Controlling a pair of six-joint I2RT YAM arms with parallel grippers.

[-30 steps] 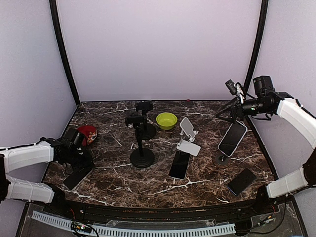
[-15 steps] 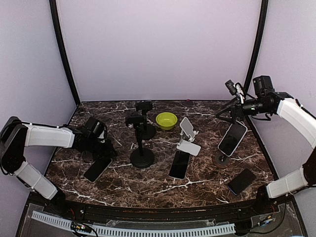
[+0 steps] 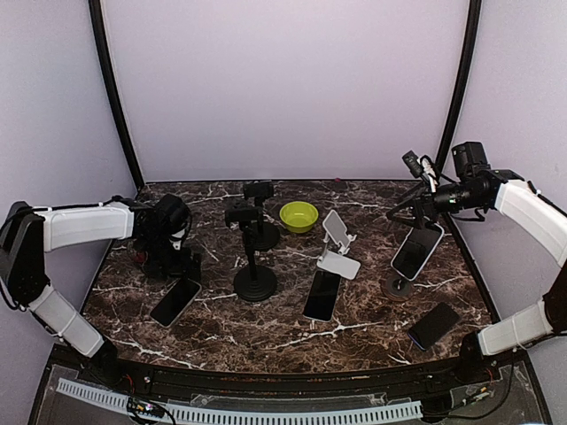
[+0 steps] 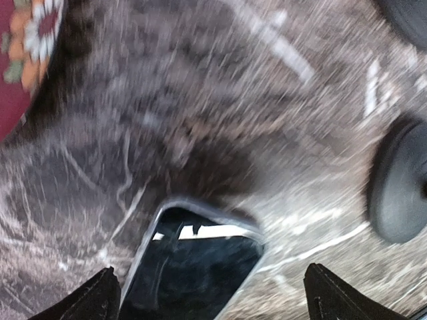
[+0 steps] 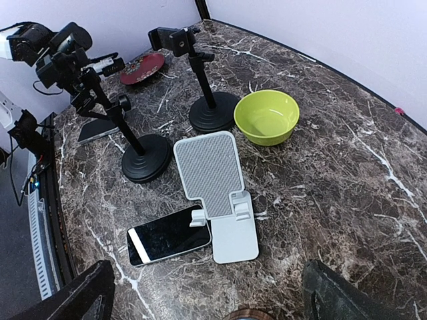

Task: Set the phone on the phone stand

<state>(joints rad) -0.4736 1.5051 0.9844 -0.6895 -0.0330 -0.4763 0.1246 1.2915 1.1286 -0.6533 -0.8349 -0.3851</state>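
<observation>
Left claw spread, phone lying just beneath

Phone flat on table, just in frt of stand; bowl behind.

Left gripper swung in from the desk's left edge, now lifted just behind the black phone; phone slid rightward, away from the front-left corner, lying flat
</observation>
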